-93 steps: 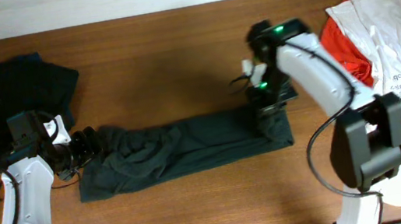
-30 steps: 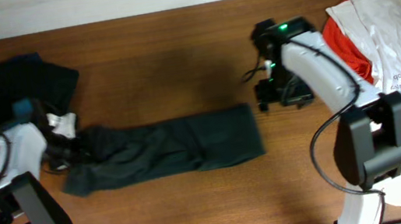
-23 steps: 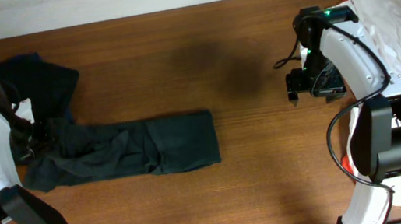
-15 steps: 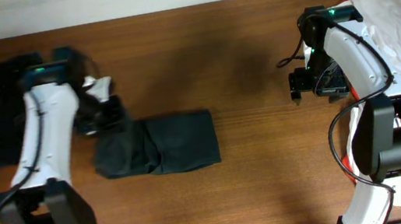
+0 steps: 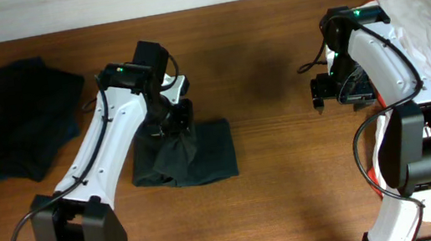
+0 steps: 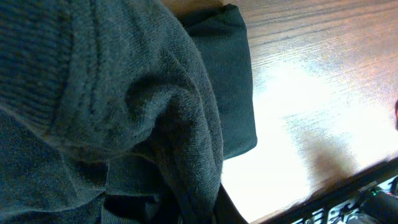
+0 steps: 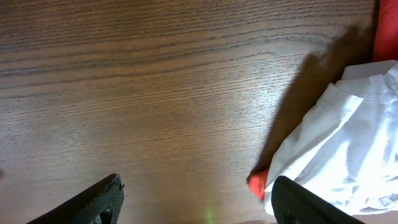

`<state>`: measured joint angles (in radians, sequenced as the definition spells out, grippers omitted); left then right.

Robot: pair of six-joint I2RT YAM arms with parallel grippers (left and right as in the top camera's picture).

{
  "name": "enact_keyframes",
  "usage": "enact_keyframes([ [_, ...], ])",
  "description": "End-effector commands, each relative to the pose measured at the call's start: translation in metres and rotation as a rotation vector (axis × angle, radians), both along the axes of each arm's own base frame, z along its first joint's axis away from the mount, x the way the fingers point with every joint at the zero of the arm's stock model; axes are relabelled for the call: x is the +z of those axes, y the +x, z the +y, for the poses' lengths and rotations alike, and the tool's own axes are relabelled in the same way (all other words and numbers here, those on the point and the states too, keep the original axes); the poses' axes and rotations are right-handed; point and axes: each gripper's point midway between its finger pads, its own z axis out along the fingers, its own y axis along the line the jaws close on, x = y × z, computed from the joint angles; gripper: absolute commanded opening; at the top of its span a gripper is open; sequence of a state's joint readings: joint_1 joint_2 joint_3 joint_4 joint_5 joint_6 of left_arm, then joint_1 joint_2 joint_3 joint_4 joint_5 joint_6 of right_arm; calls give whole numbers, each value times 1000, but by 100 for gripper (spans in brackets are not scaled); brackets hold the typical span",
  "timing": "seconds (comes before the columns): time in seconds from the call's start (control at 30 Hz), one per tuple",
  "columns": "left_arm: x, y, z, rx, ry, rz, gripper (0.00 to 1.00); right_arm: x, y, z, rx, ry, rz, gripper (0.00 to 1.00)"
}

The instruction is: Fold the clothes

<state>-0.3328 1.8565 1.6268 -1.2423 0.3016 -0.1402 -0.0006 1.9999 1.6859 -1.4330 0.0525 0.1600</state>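
Observation:
The dark greenish T-shirt point(image 5: 199, 156) lies on the table left of centre, doubled over into a short, thick rectangle. My left gripper point(image 5: 174, 119) hangs just above its rear edge, shut on a bunched end of the cloth that drapes down onto the folded part. In the left wrist view the dark knit fabric point(image 6: 124, 112) fills most of the frame and hides the jaws. My right gripper point(image 5: 331, 91) stands open over bare wood at the right. Its fingertips point(image 7: 99, 200) are wide apart with nothing between them, and a white shirt point(image 7: 348, 143) lies beside the right one.
A heap of navy-black clothes point(image 5: 12, 115) lies at the far left. A pile of white shirts point(image 5: 427, 31) with a red-orange one point(image 5: 371, 52) covers the right end, and a red corner point(image 7: 258, 183) shows near my right fingers. The wooden table point(image 5: 295, 202) runs between.
My left arm has swung right from the far left, carrying the shirt's left end over its right half. The long strip is now a short fold. The right arm has let go of the shirt and moved right.

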Motion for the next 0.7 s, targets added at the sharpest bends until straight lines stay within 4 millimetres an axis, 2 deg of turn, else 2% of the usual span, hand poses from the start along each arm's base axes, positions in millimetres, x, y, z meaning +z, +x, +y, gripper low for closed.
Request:
enact_keyframes([
  [0.0, 0, -6, -10, -24, -8, 3, 16, 1, 2, -3, -4, -8, -4, 80],
  [0.07, 0, -10, -19, -45, -18, 7, 50, 1, 2, -3, -4, -7, -3, 80],
  [0.1, 2, -12, -25, -55, -41, 12, 57, 1, 2, -3, -4, -7, -3, 80],
  [0.2, 8, -13, -36, -66, -112, 17, 58, 1, 2, -2, -4, -4, -5, 82],
  [0.27, 15, 0, -22, -55, -117, -18, 57, 1, 2, 11, 37, 77, -4, 83],
  [0.3, 19, 9, -8, -18, -108, -30, 57, 2, 2, 28, 85, 171, -7, 83],
  [0.33, 25, 23, 19, 49, -95, -50, 57, 7, 2, 60, 155, 340, -21, 83],
  [0.4, 21, 44, 71, 179, -47, -78, 57, 21, 0, 116, 268, 592, -53, 83],
  [0.43, 18, 50, 88, 222, -42, -82, 57, 25, -2, 134, 309, 637, -61, 83],
  [0.5, 9, 57, 107, 269, -38, -70, 57, 25, -8, 166, 401, 650, -61, 83],
  [0.57, -9, 61, 112, 242, -29, -44, 57, 24, -13, 192, 454, 649, -66, 83],
  [0.6, -23, 61, 111, 212, -23, -17, 57, 23, -16, 213, 477, 649, -73, 84],
  [0.67, -53, 58, 117, 195, 27, 53, 57, 21, -22, 236, 494, 648, -75, 83],
])
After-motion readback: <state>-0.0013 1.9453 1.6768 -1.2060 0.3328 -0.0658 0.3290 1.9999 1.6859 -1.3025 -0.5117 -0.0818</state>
